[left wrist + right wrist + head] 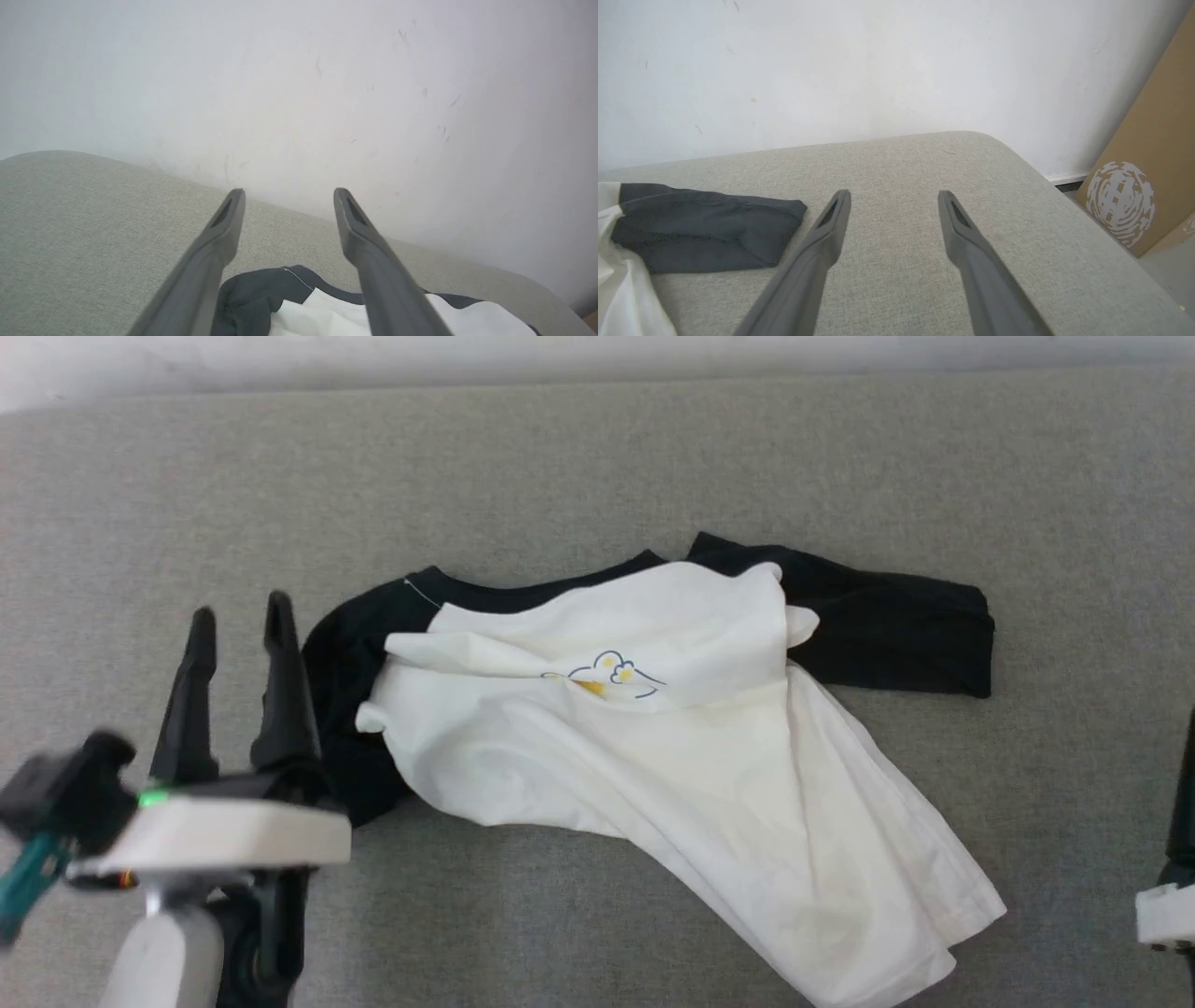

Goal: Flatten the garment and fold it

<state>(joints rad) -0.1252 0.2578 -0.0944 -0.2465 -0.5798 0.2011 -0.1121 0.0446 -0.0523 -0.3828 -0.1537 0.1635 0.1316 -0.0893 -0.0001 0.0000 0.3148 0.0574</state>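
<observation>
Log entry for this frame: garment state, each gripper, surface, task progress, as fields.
garment: crumpled, white body bunched over itself, right black sleeve laid out, print partly creased
left gripper: open, empty, by the garment's left black shoulder
right gripper: open, empty, over bare cushion beside the sleeve
surface: grey fabric cushion
progress: not flattened, not folded

The garment [709, 784] is showing a white body, black sleeves [887, 625] and a small print [611, 674] outlined in blue with yellow patches. The cushion [597, 457] is presenting a plain light grey weave. The left gripper [239, 607] is showing dark grey fingers [283, 700]. The cardboard box [1157, 154] is displaying brown with a white dotted swirl.
</observation>
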